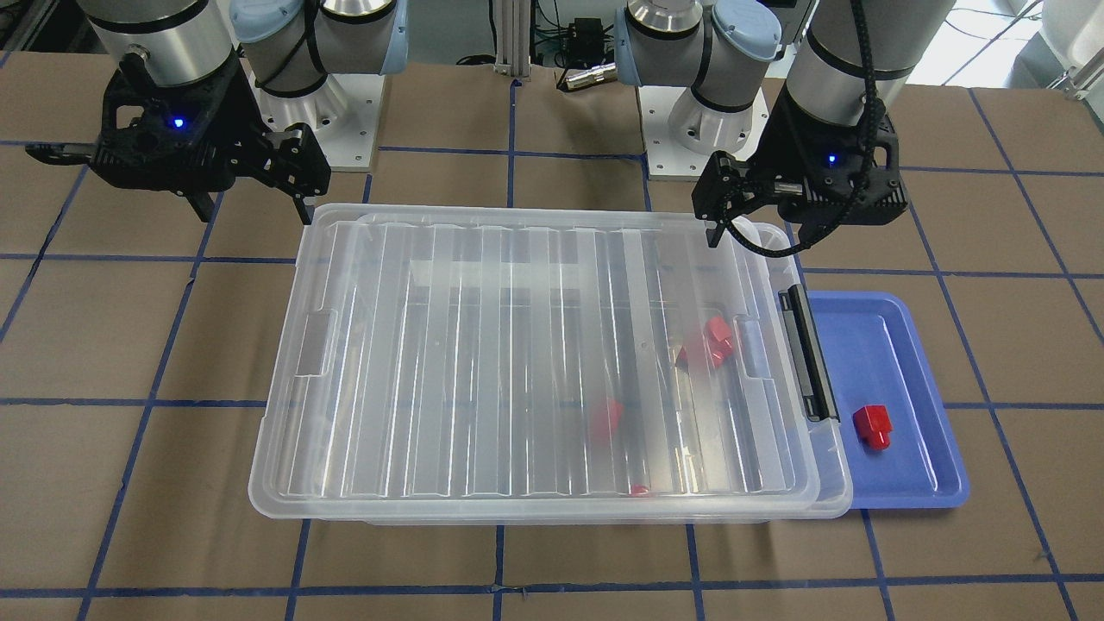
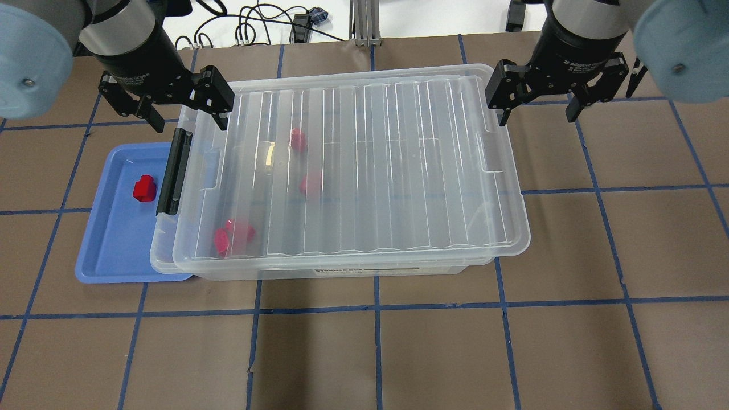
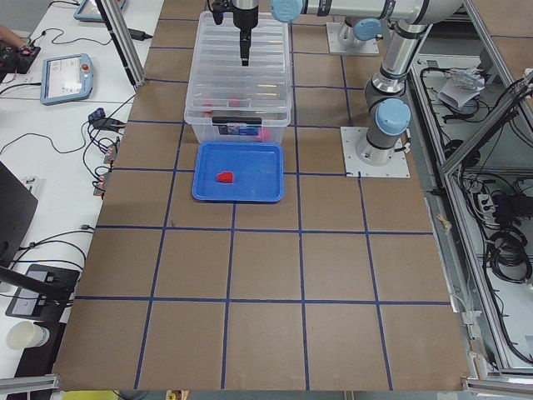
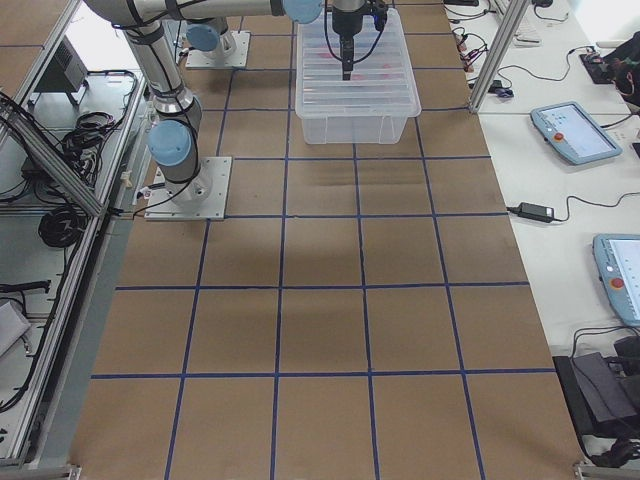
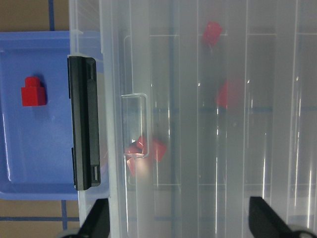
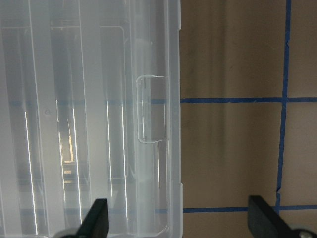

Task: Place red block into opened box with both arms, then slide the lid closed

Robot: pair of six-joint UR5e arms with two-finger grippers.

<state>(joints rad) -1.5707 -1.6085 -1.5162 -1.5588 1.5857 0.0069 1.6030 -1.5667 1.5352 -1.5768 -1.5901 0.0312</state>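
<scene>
Evidently we are at the closing step: red blocks (image 2: pixel 236 233) lie in the box (image 2: pixel 342 272) under the lid (image 2: pixel 370 165), which sits offset away from the latch bar (image 2: pixel 172 171). Left claw (image 2: pixel 191 125) and right claw (image 2: pixel 536 119) hang open, empty; next, we judge, the lid must slide latchward.

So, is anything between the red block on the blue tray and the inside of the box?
Yes: the lid lies over almost the whole box, so the red block on the blue tray has no open way in.
</scene>
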